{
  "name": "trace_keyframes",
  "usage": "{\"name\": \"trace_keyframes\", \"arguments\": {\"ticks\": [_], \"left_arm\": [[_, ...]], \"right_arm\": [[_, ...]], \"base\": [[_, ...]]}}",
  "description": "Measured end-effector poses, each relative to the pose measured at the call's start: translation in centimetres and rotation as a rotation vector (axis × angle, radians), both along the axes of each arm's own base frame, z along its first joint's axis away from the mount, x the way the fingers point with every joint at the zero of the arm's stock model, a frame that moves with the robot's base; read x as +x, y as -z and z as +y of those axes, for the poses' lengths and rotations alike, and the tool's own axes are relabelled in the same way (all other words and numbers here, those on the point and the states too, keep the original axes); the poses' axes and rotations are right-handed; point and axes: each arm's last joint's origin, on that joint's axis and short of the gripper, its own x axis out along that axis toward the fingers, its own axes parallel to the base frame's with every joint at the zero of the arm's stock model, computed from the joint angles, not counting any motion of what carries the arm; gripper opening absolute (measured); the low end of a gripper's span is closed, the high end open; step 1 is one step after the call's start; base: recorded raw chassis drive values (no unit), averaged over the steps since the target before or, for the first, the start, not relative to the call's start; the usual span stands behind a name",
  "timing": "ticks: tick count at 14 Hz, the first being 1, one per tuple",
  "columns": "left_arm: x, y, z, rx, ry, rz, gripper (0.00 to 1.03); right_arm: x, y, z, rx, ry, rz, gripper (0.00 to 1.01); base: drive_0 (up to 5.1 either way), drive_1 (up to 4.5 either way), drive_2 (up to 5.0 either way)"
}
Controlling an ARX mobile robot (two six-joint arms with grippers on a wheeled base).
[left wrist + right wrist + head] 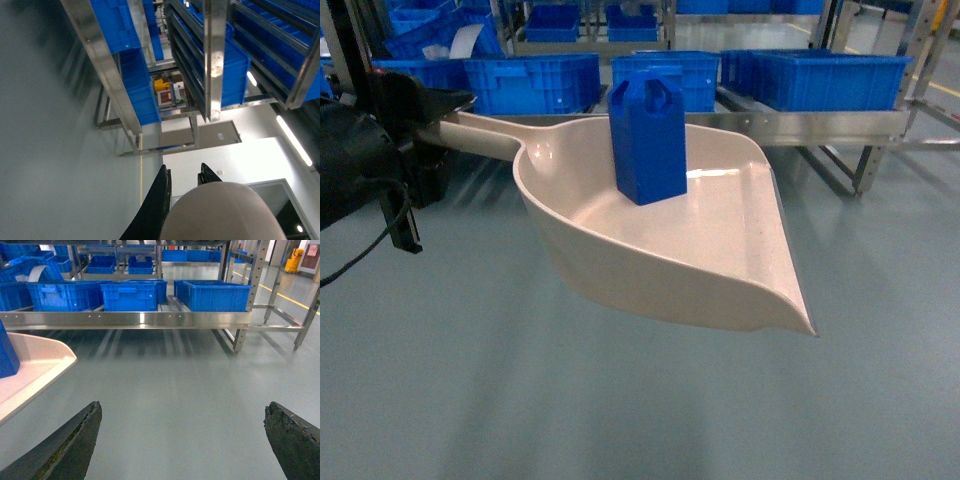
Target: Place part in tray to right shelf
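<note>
My left gripper [182, 182] is clamped on the handle of the tray [720, 270], held level above the floor [470, 380]. The part [648, 135] stands upright inside it, near the back wall. The right shelf [125, 319] lies ahead and to the right, its rail running crosswise; the tray's open lip points right and toward me. My right gripper [182, 440] hangs empty, jaws wide apart, facing the rail. Judgement: left arm carries onward.

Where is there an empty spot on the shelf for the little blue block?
The shelf's front row is packed with blue crates side by side, with only narrow gaps between them. The bare room is the grey floor before the rail. In the tray, the pale floor in front of the part is free.
</note>
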Motion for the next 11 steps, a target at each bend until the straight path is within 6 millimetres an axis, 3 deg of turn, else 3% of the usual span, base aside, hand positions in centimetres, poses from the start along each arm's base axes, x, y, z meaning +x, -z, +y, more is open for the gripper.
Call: {"name": "trace_keyframes", "arguments": {"ticks": [11], "left_arm": [[-0.02, 0.03, 0.00, 0.000, 0.000, 0.002, 0.13]], "right_arm": [[0.00, 0.00, 0.00, 0.000, 0.000, 0.000, 0.98]], "base": [[0.0, 0.00, 0.0]]}}
